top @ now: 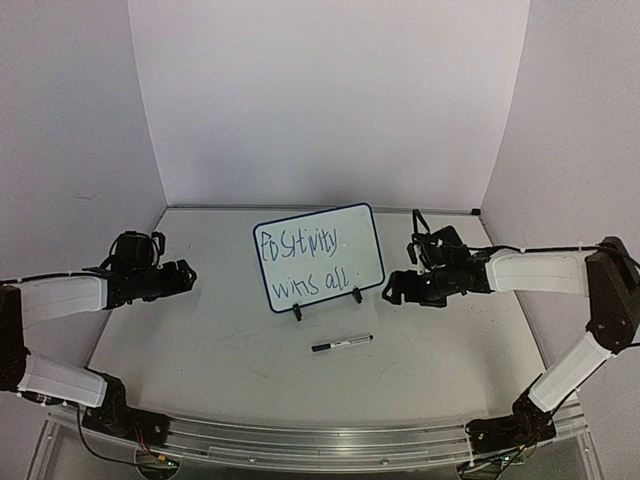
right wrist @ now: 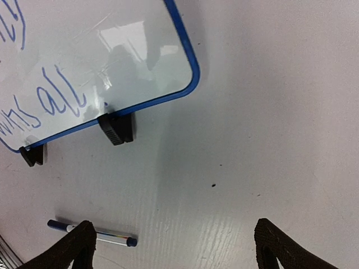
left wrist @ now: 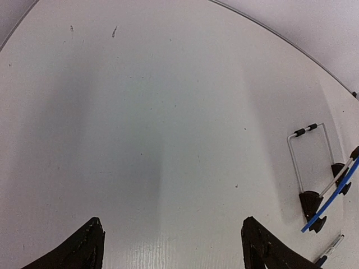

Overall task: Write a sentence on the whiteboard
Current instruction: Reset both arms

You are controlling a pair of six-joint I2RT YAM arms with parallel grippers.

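The whiteboard (top: 318, 258) stands upright on two black clip feet at the table's middle, blue-framed. The sentence (top: 297, 262) is on it in two dark blue lines, "Positivity" over "wins all". In the right wrist view the board's lower corner (right wrist: 101, 67) and the words "wins all" (right wrist: 53, 103) show. In the left wrist view the board's edge (left wrist: 331, 196) and its wire stand show at the right. A marker (top: 341, 343) lies on the table in front of the board; it also shows in the right wrist view (right wrist: 92, 233). My left gripper (top: 186, 272) is open and empty, left of the board. My right gripper (top: 392, 290) is open and empty, right of it.
The white table (top: 220, 350) has pale walls at the back and sides. A metal rail (top: 320, 440) runs along the near edge where the arm bases sit.
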